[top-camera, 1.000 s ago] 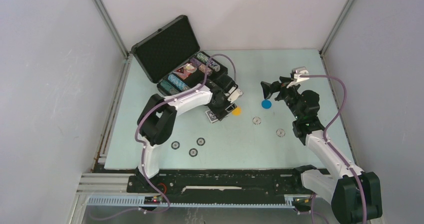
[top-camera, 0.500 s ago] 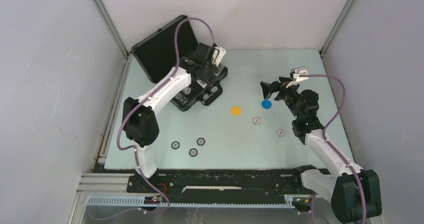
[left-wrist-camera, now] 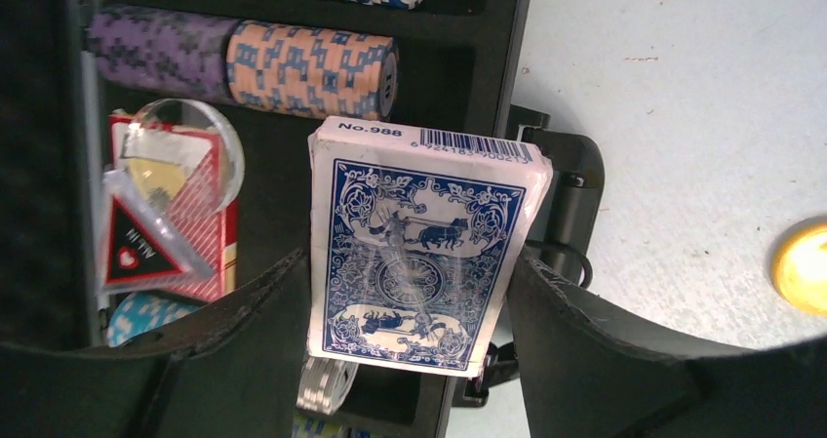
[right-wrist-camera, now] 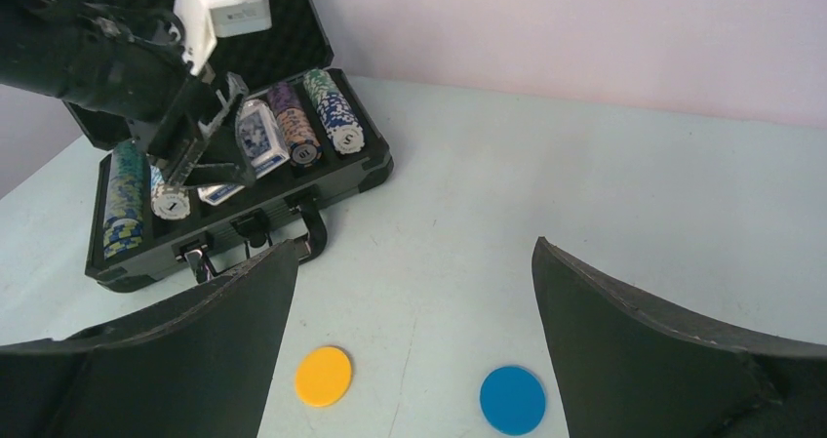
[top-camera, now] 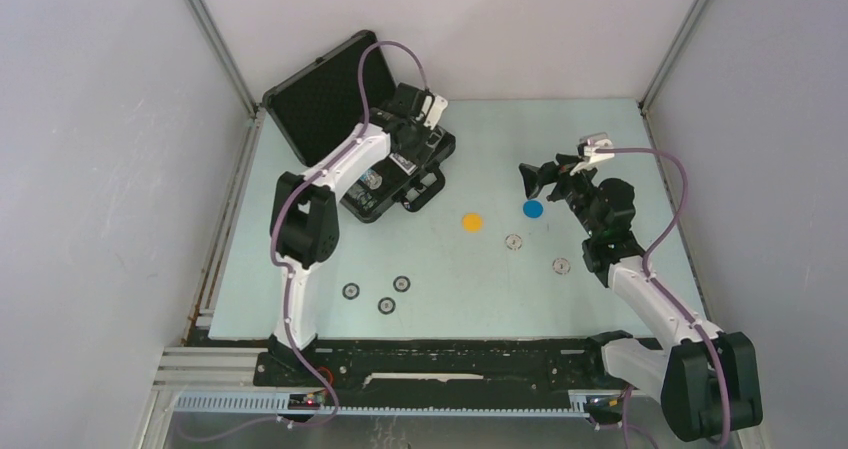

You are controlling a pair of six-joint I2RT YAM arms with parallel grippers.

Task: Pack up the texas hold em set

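Note:
The black briefcase (top-camera: 318,97) lies open at the back left, foam lid up, with patterned chip rows (left-wrist-camera: 310,67) in its slots. My left gripper (top-camera: 405,156) hangs over the case, shut on the blue-backed card deck (left-wrist-camera: 419,253); both fingers press its long sides. In the right wrist view the deck (right-wrist-camera: 258,131) hovers just above the case's (right-wrist-camera: 336,189) middle slots. My right gripper (right-wrist-camera: 414,248) stands open and empty above the table, near the orange disc (right-wrist-camera: 324,376) and the blue disc (right-wrist-camera: 512,399).
Two grey chips (top-camera: 514,241) (top-camera: 561,265) lie right of centre. Three dark chips (top-camera: 386,305) lie near the front left. A red card pack with a clear triangular piece (left-wrist-camera: 161,219) sits inside the case. The case handle (top-camera: 425,187) faces the table's middle.
My left arm lifted the card deck from the table beside the orange disc and swung it back over the open case. The right arm has not moved.

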